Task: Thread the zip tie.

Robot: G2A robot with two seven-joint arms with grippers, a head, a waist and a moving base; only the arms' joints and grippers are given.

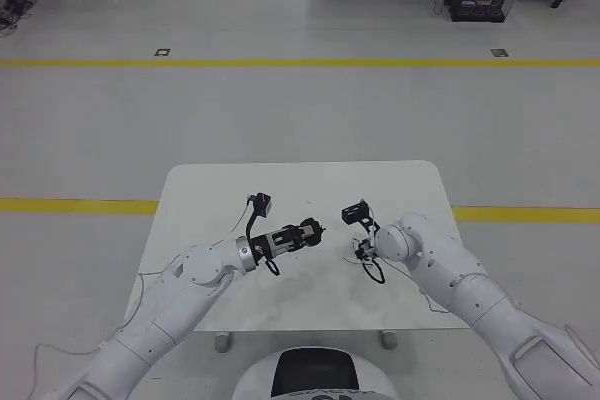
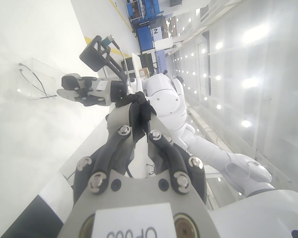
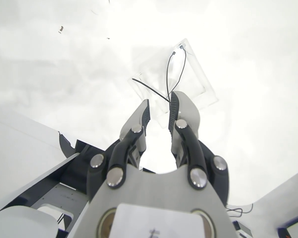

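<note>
Clear plastic is where your eye should go: a shallow, square-cornered tray (image 3: 205,85) lies flat on the white surface (image 1: 230,190), about midway between its near and far edges and a little toward its right edge. In it you have the zip ties (image 3: 167,75), thin black strips with small blocky heads. One bows in a long curve, another runs almost straight across it, and they cross near the tray's closer side.

Your right pincer (image 3: 160,106) hangs just over that crossing, released, with a plain gap between its two grey metal fingers. Look at the ribbed black rubber pads (image 3: 173,110) lining the inner faces: the tip of one sits right where the strips cross, though you cannot tell from here whether it touches them. None of the strips lies between the fingers.

Now your left pincer (image 2: 139,111). It is held out level above the surface, pointing across at the right one, near it but apart from it and beside the tray. It is clenched, with the black pads pressed together at the tips. The dark rubber bunches there, and you cannot tell whether anything thin is caught between them.
</note>
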